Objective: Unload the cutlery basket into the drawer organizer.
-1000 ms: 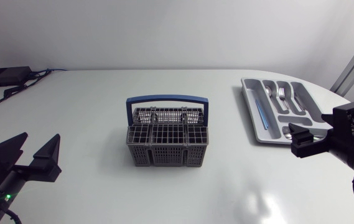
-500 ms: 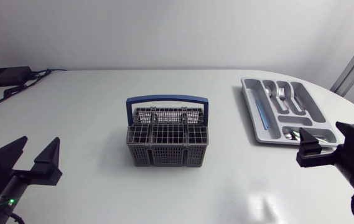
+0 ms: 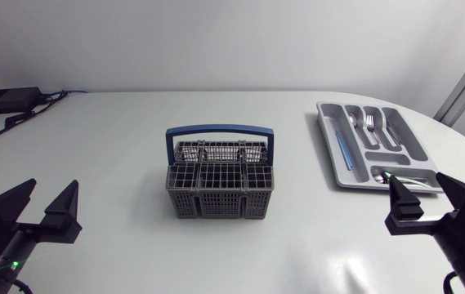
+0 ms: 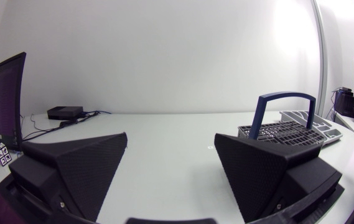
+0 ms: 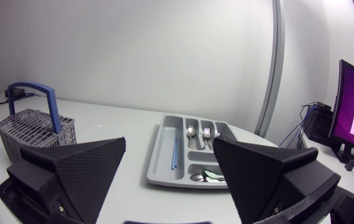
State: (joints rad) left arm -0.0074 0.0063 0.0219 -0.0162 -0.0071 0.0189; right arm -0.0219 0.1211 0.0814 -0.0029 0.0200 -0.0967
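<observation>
From above: grey cutlery basket with blue handle mid-worktop; drawer organizer well apart to its right, holding spoon and fork. Left jaws gaping, holding nothing, at near left; right jaws likewise, near organizer's near end. Left wrist: basket ahead, past one finger. Right wrist: organizer ahead between spread jaws, basket off to one side.

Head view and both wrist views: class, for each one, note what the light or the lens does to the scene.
Head view: a pale glare patch lies on the table near the right gripper, and the cutlery basket throws only a faint, soft shadow. Left wrist view: the fisheye swells the left gripper, dwarfing the basket. Right wrist view: cutlery in the drawer organizer glints.
</observation>
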